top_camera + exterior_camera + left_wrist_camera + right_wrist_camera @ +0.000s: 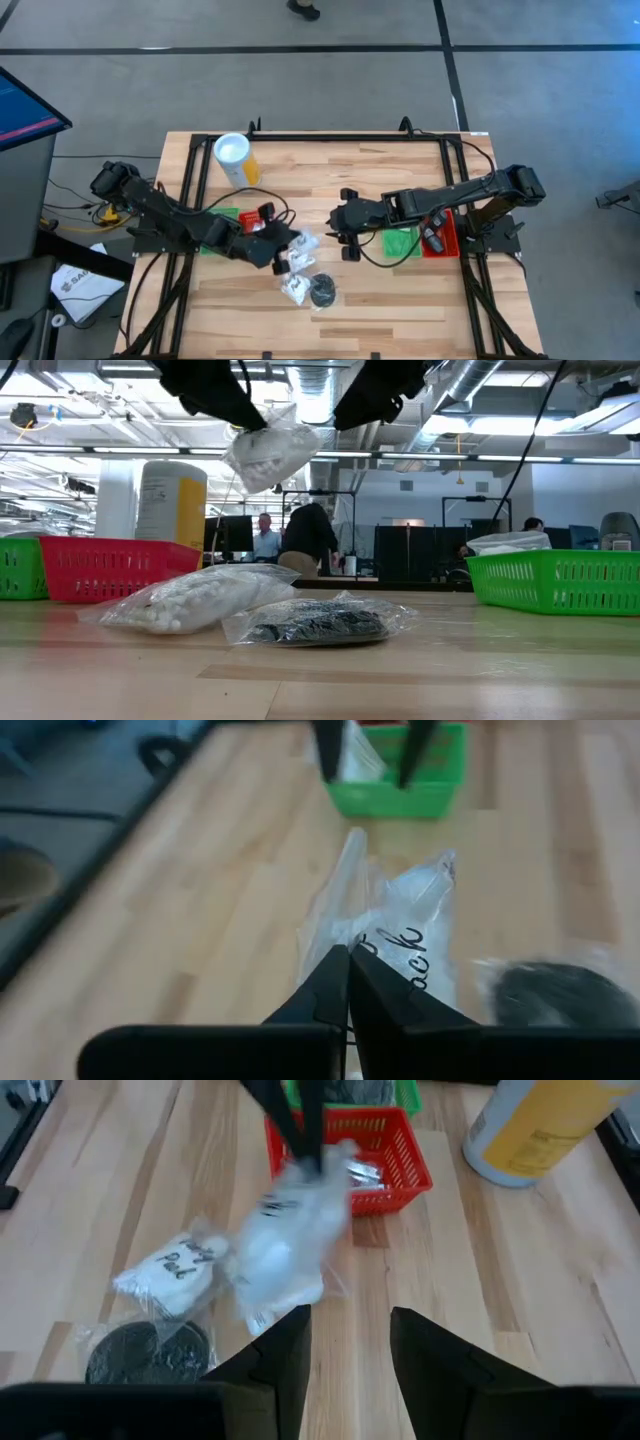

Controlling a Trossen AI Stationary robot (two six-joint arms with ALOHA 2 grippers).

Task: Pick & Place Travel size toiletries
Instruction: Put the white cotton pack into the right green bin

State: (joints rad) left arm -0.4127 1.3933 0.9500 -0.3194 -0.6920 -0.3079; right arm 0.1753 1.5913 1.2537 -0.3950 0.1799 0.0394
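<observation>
Clear plastic bag of white bits point(268, 455) is pinched in my left gripper point(283, 250), fingers clamped on its top edge. It's off the table, long axis near vertical, bulk downward. Three more bags, two white point(190, 600) and one black point(318, 622), lie flat below. My right gripper point(347, 226) waits nearby, jaws parted, empty.

The high view looks straight down on the whole surface point(400, 310); the low view skims it level; both share the bagged toiletries point(190, 600).
</observation>
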